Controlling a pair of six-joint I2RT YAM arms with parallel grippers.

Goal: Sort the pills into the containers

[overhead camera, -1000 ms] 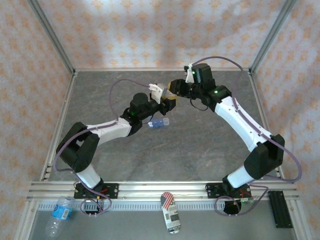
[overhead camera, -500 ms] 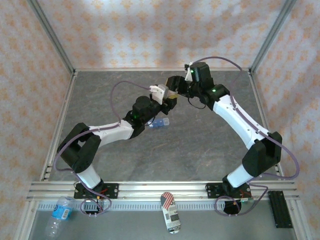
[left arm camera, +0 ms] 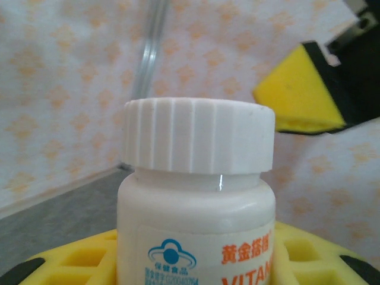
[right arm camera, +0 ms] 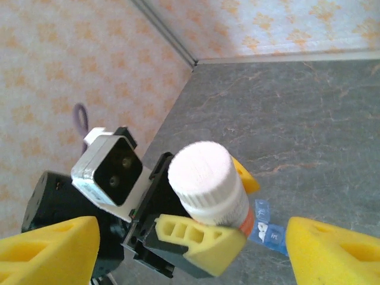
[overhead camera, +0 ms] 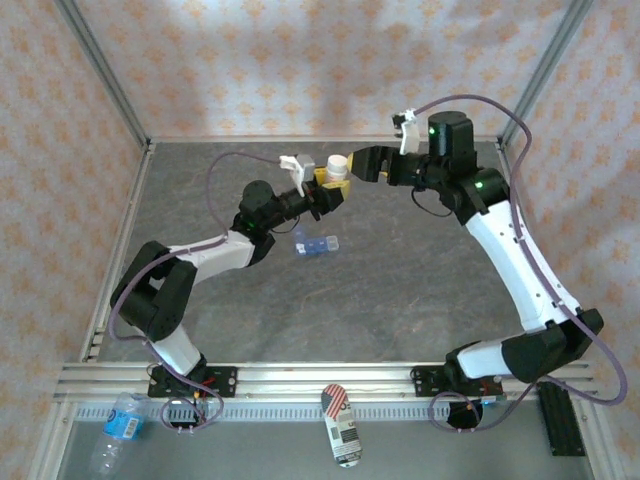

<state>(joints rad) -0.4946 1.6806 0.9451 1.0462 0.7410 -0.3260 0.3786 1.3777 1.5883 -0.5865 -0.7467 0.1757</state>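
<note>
— What is held by the left tool (overhead camera: 327, 187)?
— A capped white bottle (overhead camera: 338, 165) is clamped upright between its yellow pads (left arm camera: 77, 264).
— And the right tool (overhead camera: 360, 162)?
— It is spread wide, nothing gripped, just at the bottle's 3 o'clock.
— Where is the organiser (overhead camera: 316, 244) found?
— On the tabletop (overhead camera: 400, 280), at 6 o'clock from the bottle, apart from both tools.
</note>
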